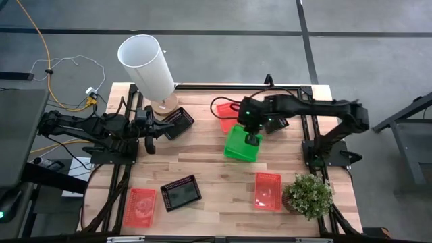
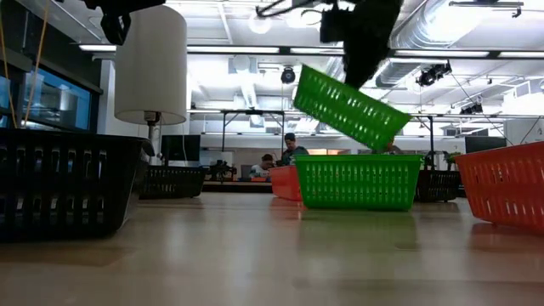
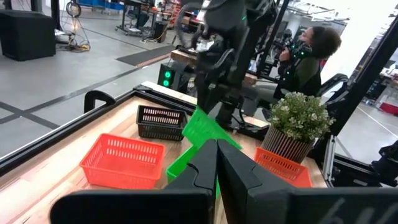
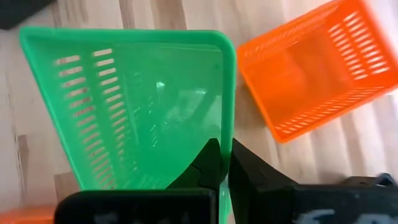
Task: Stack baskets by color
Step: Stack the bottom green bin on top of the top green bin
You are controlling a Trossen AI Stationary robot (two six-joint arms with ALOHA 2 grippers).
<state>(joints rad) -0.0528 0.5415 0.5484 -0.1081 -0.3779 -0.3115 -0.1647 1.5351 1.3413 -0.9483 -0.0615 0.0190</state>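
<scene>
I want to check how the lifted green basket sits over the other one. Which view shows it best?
The low view: the lifted green basket hangs tilted from the right gripper, its low corner at the rim of the green basket on the table. The high view merges both greens. The right wrist view fills with its inside; the left wrist view shows a partly hidden edge.

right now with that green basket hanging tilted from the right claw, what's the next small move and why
Probably lower it a little and level it. The right claw is shut on the rim of the tilted green basket, which hangs just above a second green basket standing on the table. It appears roughly lined up over it, so easing down should nest the two before letting go.
</scene>
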